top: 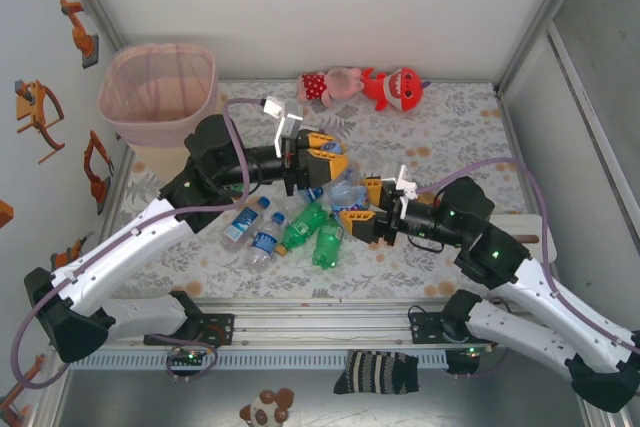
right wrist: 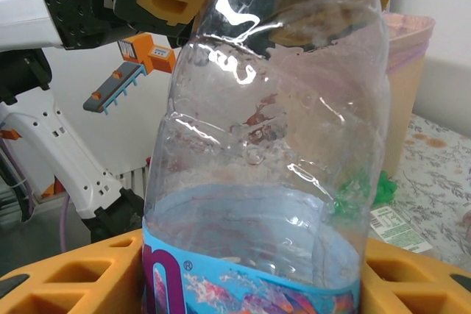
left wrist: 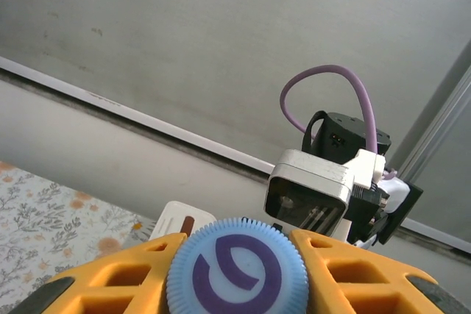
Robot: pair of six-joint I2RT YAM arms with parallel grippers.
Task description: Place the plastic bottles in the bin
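Left fingers (left wrist: 110, 281) pinch the clear bottle (right wrist: 272, 145) by its blue cap (left wrist: 235, 270), right fingers (right wrist: 412, 277) its label (right wrist: 243, 288); we judge it light, crushable.

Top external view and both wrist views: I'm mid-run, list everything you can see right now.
bin: one, pink, far left corner of the table.
pink plush toy: one, far edge of the table.
red plush toy: one, right beside the pink one.
clear bottles: at least three, blue labels, lying mid-table.
green bottles: two, lying just right of two of the clear ones.
held bottle: one, clear with a blue label and blue cap, spanning both claws.
striped sock: one, dark and light, at the near rail between the arm bases.
left claw: orange fingers, shut on the held bottle's cap.
right claw: orange fingers, shut on its labelled end.
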